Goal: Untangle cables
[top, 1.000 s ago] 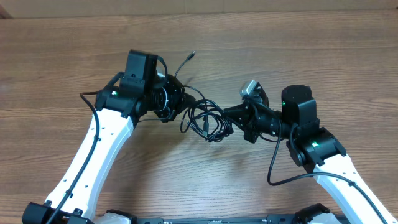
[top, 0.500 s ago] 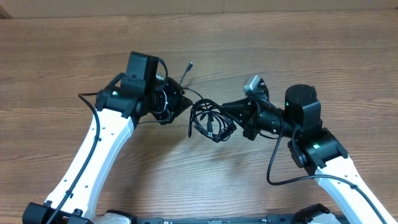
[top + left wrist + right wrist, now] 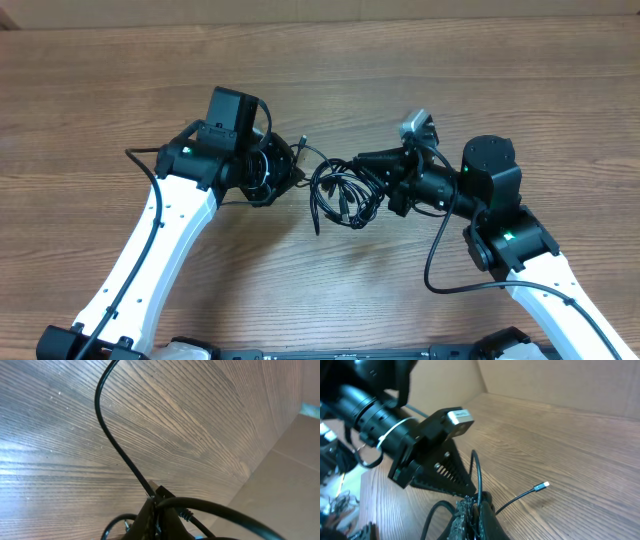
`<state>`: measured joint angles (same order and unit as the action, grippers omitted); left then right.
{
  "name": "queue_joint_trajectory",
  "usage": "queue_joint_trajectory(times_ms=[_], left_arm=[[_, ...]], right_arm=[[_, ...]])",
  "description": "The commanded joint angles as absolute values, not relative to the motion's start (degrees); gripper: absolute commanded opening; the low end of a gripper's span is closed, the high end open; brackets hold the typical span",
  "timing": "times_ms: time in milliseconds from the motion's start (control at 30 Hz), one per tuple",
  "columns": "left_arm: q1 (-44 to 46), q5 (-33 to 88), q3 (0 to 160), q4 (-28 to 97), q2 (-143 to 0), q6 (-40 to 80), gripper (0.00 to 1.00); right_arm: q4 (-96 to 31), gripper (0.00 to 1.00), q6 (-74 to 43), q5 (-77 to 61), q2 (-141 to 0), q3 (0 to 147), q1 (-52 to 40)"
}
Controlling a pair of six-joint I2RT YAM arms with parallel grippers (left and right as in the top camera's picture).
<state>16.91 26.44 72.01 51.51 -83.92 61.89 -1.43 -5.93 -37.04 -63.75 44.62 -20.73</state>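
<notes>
Overhead, left arm (image 3: 165, 235): elbow bent, forearm reaching inward; left gripper (image 3: 296, 168) pointed right, pinched onto a strand of the cables (image 3: 340, 195).
Overhead, right arm (image 3: 545, 265): forearm angled left; right gripper (image 3: 362, 163) clamped on the tangle's upper right edge.
Overhead, cables: 1 looped tangle between the 2 grippers, over the wooden table (image 3: 450, 80).
Left wrist: fingers (image 3: 150, 517) together on a cord that ran up and left.
Right wrist: fingers (image 3: 482, 512) closed on cords; a plug end (image 3: 545, 485) lay near, to their right.
</notes>
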Motion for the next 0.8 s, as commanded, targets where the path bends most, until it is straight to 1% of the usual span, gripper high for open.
queue_joint_trajectory(times_ms=[0,133,300,533,633,767], left_arm=[[16.82,23.33,72.9,52.21,-83.22,57.14,0.04],[16.82,23.35,72.9,52.64,-83.22,54.41,0.04],[16.82,23.57,72.9,52.66,-83.24,54.33,0.04],[16.82,23.97,72.9,52.71,-83.24,47.42,0.04],[16.82,23.97,72.9,52.69,-83.22,46.19,0.04],[16.82,23.94,72.9,52.64,-83.22,46.02,0.04]], right_arm=[[-0.27,0.04,-9.85,-32.42,-61.98,45.41,-20.51],[-0.25,0.04,-11.22,-30.2,-61.98,45.41,-20.51],[-0.27,0.04,-11.77,-29.15,-61.98,45.41,-20.51],[-1.91,0.04,-16.88,-17.89,-62.0,45.41,-20.51],[-4.43,0.04,-19.64,-11.94,-62.0,45.41,-20.51],[-6.96,0.04,-20.51,-8.51,-62.0,45.41,-20.51]])
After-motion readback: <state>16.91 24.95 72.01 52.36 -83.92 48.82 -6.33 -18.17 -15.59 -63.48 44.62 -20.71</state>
